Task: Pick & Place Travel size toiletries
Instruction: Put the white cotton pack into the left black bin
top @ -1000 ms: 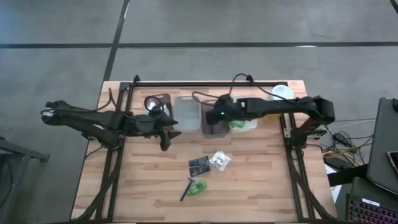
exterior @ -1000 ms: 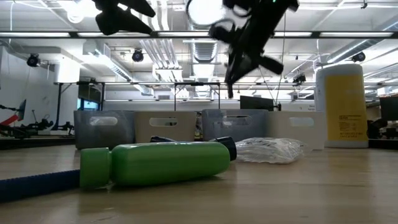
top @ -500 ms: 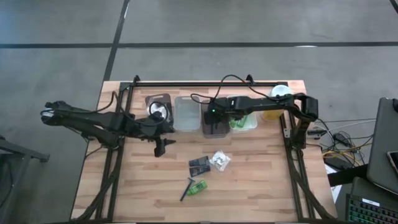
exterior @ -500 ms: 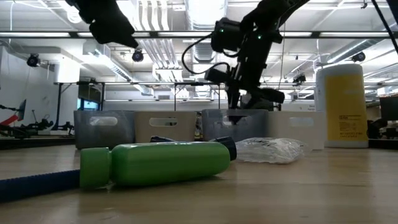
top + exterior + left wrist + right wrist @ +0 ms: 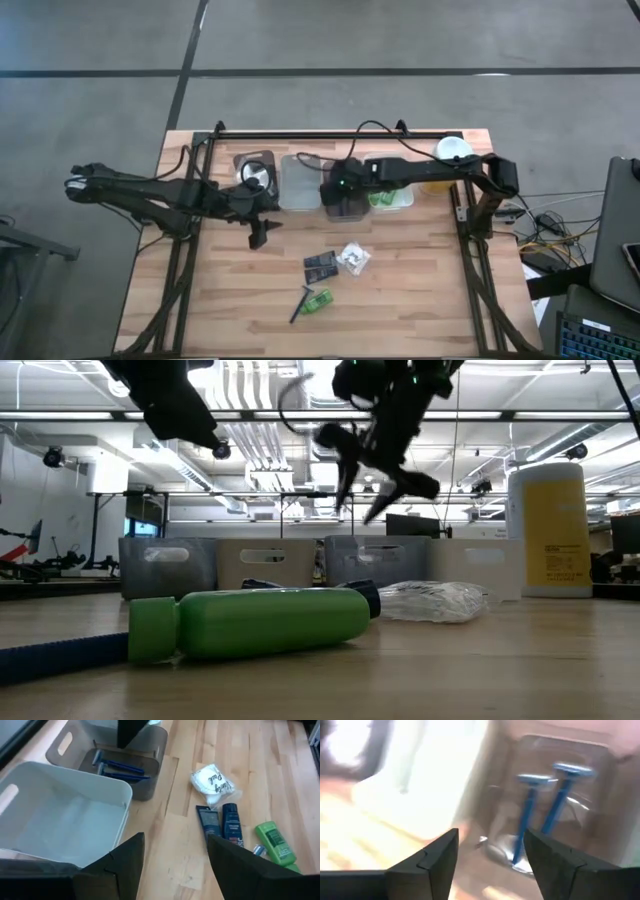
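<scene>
right gripper (image 5: 365,485) with fingers apart, empty, above brown bin (image 5: 345,208) by table's (image 5: 420,290) back edge; two razors (image 5: 540,815) inside.

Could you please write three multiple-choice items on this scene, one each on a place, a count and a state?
1. Where do the blue razors lie?
A. In the brown bin
B. On the bare table
C. In the clear bin

2. How many razors show in that bin?
A. None
B. Two
C. Five

3. How does the right gripper stand?
A. Shut on a razor
B. Open and empty above the brown bin
C. Resting on the table

Answers:
1. A: the left wrist view shows them on the brown bin's floor.
2. B: the right wrist view shows two blue handles side by side.
3. B: its fingers stand apart with nothing between them, the bin beyond.
</scene>
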{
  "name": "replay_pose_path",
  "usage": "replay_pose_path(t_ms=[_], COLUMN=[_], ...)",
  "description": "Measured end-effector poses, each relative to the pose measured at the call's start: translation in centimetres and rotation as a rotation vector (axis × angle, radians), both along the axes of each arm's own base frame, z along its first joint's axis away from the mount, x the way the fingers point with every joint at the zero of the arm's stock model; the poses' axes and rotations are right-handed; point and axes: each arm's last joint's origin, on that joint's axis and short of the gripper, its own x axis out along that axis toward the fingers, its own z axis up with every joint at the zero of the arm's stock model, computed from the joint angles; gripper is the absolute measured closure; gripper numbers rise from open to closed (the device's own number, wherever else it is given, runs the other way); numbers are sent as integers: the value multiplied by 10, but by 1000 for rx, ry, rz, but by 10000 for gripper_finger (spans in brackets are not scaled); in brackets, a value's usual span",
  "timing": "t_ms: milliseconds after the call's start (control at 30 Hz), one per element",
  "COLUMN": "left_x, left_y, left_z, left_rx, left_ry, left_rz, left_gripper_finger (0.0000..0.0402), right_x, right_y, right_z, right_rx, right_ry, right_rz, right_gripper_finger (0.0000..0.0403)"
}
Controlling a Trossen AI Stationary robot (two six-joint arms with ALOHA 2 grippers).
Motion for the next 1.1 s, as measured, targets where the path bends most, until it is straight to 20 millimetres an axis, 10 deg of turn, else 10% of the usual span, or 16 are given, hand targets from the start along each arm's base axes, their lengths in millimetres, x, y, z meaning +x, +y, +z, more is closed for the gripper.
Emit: replay_pose_path(t_ms=[667,1100], left_x=[8,7], left_y=[-30,-31], left_z=[-30,-35], left_rx=[-509,-613], left_ry=[150,167], left_rz=[151,251], left_gripper_finger=[184,184], right_x=[-33,-63], right_y=[178,234], right_z=[15,-7], right_rx=[15,92], right_ry=[134,163], right_rz=[233,67], right_gripper_finger=[142,113])
